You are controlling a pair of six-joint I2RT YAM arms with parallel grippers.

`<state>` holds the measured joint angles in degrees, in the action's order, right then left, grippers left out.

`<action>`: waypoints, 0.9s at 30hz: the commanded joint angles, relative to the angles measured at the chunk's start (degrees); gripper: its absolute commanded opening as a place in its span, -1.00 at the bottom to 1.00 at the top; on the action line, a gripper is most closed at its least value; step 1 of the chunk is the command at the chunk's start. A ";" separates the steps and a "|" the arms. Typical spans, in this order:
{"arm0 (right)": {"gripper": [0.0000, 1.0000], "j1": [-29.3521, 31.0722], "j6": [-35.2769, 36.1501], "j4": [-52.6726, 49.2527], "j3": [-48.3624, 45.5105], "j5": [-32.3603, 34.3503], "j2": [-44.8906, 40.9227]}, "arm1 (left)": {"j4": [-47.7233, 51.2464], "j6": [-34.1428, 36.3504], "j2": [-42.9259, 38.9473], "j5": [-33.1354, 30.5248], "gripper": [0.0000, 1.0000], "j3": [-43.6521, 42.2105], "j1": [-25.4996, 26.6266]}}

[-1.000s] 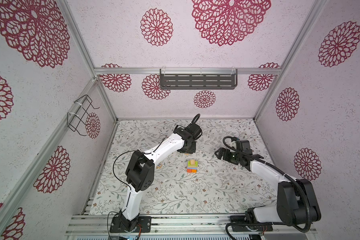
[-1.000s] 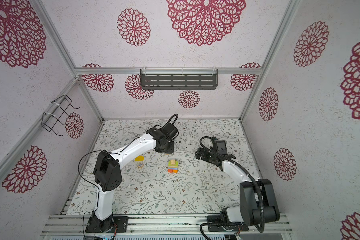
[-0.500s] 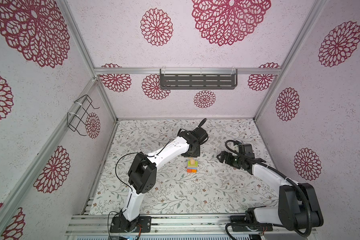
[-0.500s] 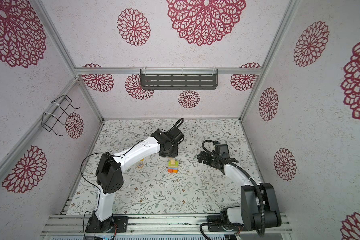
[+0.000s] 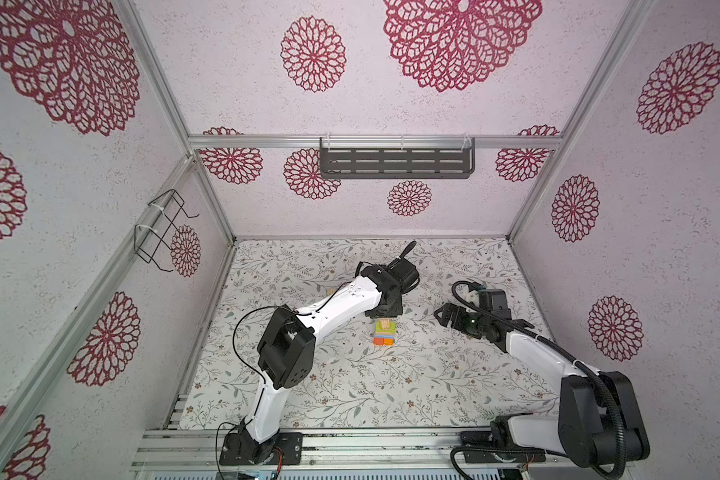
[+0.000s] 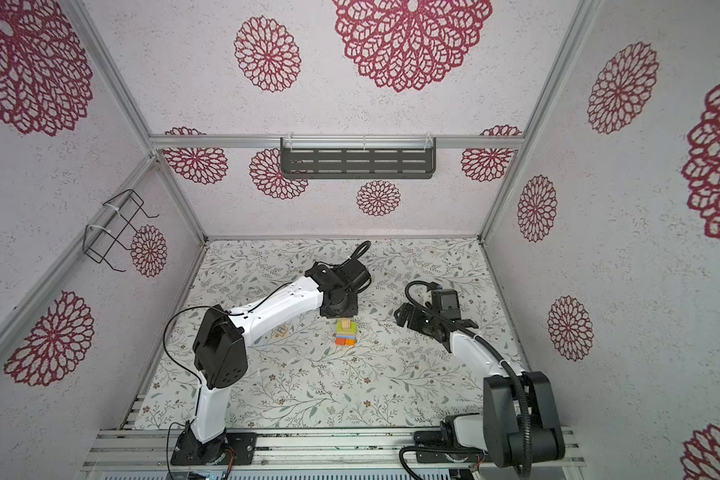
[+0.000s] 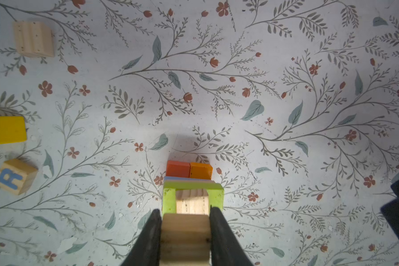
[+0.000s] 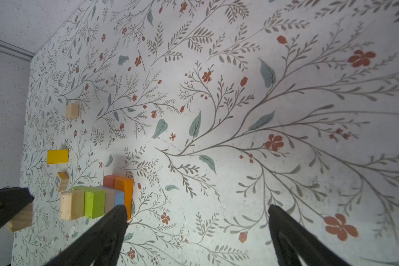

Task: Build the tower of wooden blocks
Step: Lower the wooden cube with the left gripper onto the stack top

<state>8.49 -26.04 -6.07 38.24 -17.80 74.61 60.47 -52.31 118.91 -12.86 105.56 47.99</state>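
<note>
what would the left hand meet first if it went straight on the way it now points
Probably the tower: the left hand, shut on a plain wood block, points down at the tan cube on its top. How close is unclear.

The tower (image 5: 384,332) stands centrally on the bench (image 5: 391,395), a cube (image 7: 185,239) in the left end effector (image 7: 185,210) just above its top, the right end effector (image 8: 197,208) well right, and leftward a lettered cube (image 7: 15,176), flat block (image 7: 5,130) and plain block (image 7: 34,39)
</note>
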 commanded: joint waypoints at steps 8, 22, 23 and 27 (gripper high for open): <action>0.97 -0.37 0.03 1.32 -0.10 -0.40 -0.96 | -2.97 -3.93 1.40 -1.55 -0.40 -2.05 0.57; 0.97 -0.39 -0.07 1.58 -0.18 -1.14 -0.87 | -4.05 -5.39 1.54 -2.68 -0.40 -2.07 1.23; 0.97 -0.40 0.02 1.58 -0.19 -1.09 -0.79 | -4.05 -5.34 1.57 -2.68 -0.40 -2.12 1.23; 0.97 -0.35 0.00 1.58 -0.18 -1.18 -0.72 | -4.34 -5.43 1.55 -2.56 -0.40 -2.38 1.31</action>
<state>8.38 -26.06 -5.39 38.22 -18.24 74.61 57.14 -56.23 119.72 -14.11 103.74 48.64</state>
